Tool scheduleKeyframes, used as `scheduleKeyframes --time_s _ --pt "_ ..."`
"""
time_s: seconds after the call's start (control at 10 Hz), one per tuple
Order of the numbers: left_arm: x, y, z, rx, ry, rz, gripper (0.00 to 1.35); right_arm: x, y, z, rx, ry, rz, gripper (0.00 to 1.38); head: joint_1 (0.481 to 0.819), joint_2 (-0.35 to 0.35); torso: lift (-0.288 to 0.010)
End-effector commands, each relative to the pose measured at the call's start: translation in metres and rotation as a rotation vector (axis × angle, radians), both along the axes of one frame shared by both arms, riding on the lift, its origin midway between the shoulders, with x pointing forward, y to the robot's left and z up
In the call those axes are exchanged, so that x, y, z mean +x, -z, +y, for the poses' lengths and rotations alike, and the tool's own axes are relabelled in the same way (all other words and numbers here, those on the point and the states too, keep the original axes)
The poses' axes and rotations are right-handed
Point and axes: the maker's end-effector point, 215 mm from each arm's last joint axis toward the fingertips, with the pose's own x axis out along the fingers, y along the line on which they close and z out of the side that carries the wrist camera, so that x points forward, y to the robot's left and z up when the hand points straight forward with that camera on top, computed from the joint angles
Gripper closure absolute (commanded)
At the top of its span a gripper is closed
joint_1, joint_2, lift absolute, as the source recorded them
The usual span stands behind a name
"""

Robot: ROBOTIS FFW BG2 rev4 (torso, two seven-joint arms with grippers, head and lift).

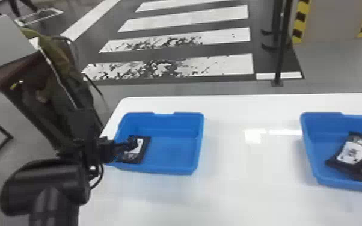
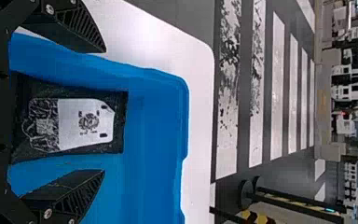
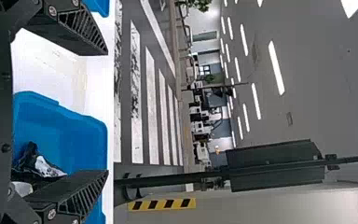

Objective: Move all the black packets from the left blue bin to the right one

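Left gripper (image 2: 104,110): fingers wide, one to each side of the left packet (image 2: 74,123), which lies label up by the near-left wall of the left bin (image 1: 171,150). Step judged: pick-up. Best to keep the outer finger clear of that wall, lower evenly, close on both long edges, then check the hold before lifting; a shallow pinch may slip off thin film. Carry above the rims. Right bin (image 1: 308,150) holds the right packet (image 1: 353,153); release low on its bare floor. Right gripper (image 3: 107,112), at that bin, fingers apart; best kept out of the drop path.
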Motion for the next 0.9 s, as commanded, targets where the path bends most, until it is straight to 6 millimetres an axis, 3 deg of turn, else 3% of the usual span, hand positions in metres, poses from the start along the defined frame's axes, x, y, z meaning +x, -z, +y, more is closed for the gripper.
scheduleKeyframes --time_s 0.0,0.6,0.8 --pt "0.016 0.011 -0.012 -0.016 0.029 0.037 0.12 0.001 0.005 0.002 0.011 -0.008 0.012 0.12 0.695 0.258 -0.14" --pt "0.018 0.053 -0.025 -0.08 0.042 0.19 0.13 0.005 0.017 0.011 0.047 -0.034 0.042 0.12 0.695 0.233 -0.14" --pt "0.019 0.058 -0.029 -0.095 0.048 0.213 0.25 0.006 0.021 0.014 0.063 -0.039 0.052 0.12 0.695 0.23 -0.14"
